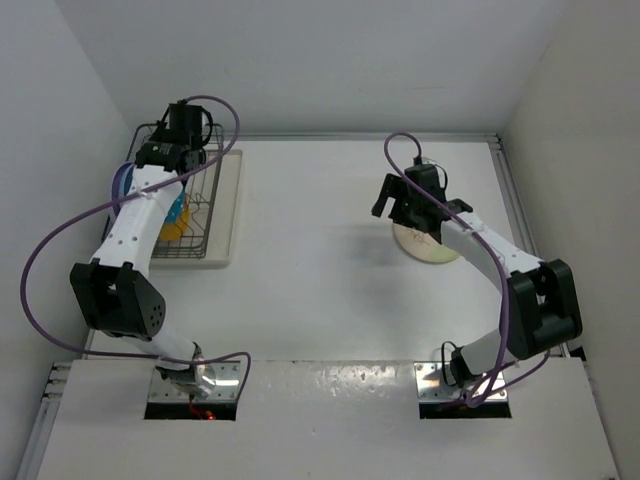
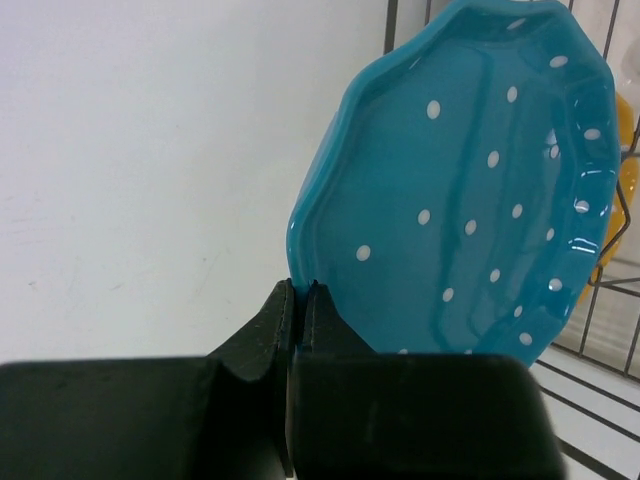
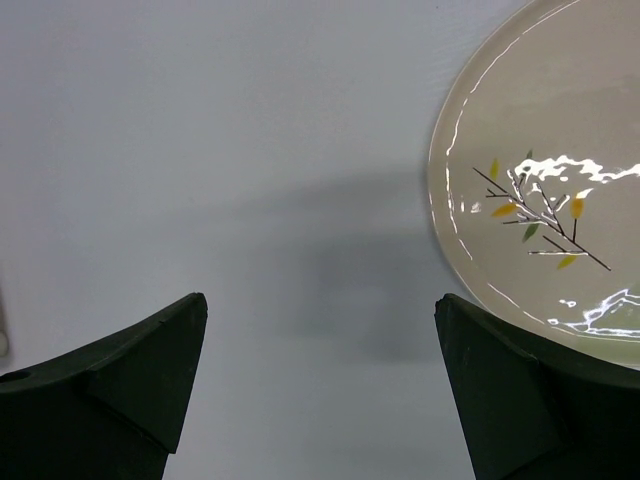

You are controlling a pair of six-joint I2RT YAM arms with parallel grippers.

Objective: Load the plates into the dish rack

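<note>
White table (image 1: 330,300): one plate lies on it. Rectangular dark wire dish rack (image 1: 207,222), on a flat cream tray (image 1: 231,200), far left: a scalloped yellow plate (image 1: 176,222) stands inside, and a bluish-lavender rim (image 1: 121,186) shows at its left side. Teal white-dotted scalloped plate (image 2: 470,200): rim pinched tight in the left gripper (image 2: 300,305), beside the rack wires, not yet seated. Cream sprig-marked plate (image 3: 560,180): flat on the table, beside the right gripper (image 3: 320,340), whose jaws gape wide and hold nothing. Judged past halfway. No obstruction seen.

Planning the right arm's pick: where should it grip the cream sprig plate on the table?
Probably the rim of the cream plate nearest the open right hand, coming from above: it lies flat, so only its edge offers a pinch.
</note>
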